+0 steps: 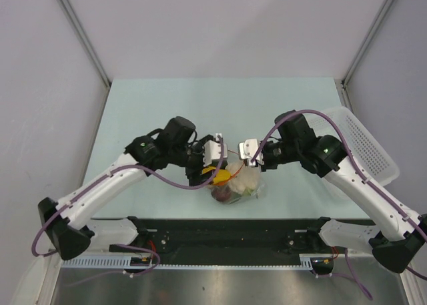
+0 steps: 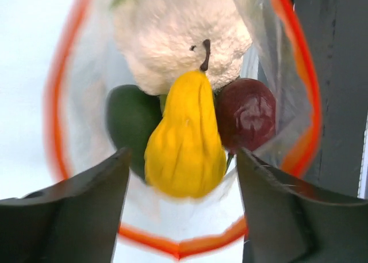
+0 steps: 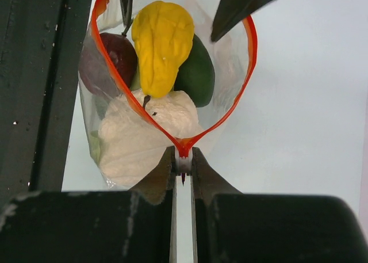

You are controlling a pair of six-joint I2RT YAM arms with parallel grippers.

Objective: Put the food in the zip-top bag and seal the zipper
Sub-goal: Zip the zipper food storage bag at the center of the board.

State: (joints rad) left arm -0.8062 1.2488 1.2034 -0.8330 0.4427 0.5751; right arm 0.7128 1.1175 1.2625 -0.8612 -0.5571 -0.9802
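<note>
Zip-top bag is seen on the desk, lower centre of the top view, mouth open | yellow, cream, dark green and dark red food is contained inside | zipper end is pinched by the right tool | left tool is spread at the mouth.

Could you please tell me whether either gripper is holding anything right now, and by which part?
The right gripper pinches the zip-top bag at the end of its zipper. The left gripper is open, holding nothing.

Left gripper spread wide, right gripper pinched.
</note>
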